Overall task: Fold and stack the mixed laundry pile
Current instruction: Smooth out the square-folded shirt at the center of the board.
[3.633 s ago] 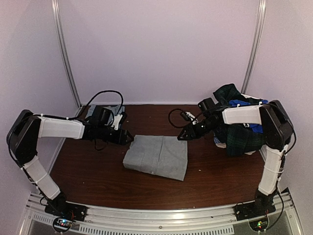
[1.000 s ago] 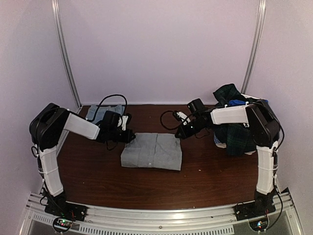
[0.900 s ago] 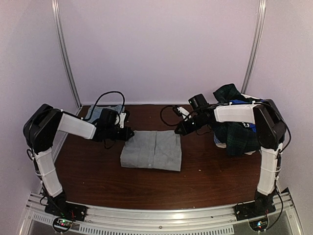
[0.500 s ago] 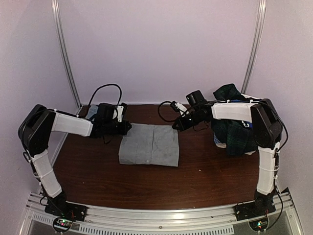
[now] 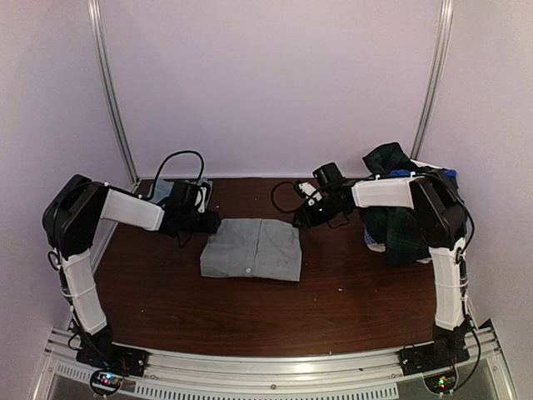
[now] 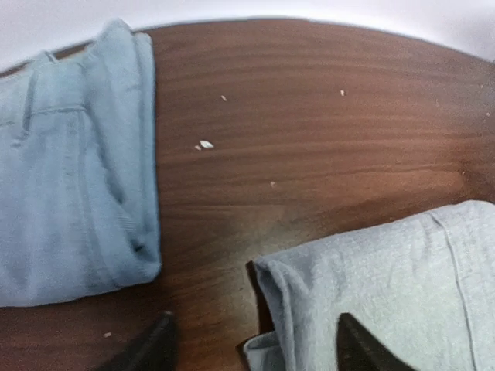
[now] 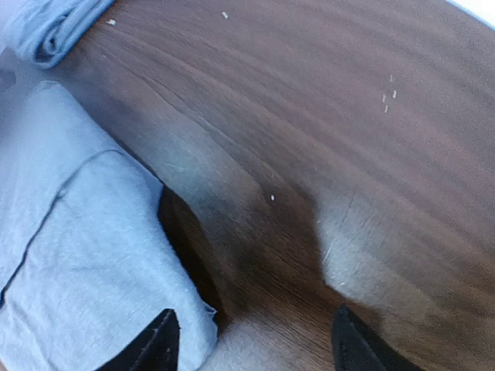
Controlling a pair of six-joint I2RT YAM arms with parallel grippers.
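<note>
Top external view shows 1 grey shirt (image 5: 252, 250) folded flat mid-frame, the left gripper (image 5: 214, 223) and right gripper (image 5: 299, 220) at its top corners with jaws spread, holding nothing, while the mixed laundry pile (image 5: 408, 225) at the right waits unfolded.

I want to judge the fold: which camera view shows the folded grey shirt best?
The top external view: the whole grey shirt lies flat on the table with all four edges in sight. The left wrist view shows only one folded corner of it, and the right wrist view only another corner.
</note>
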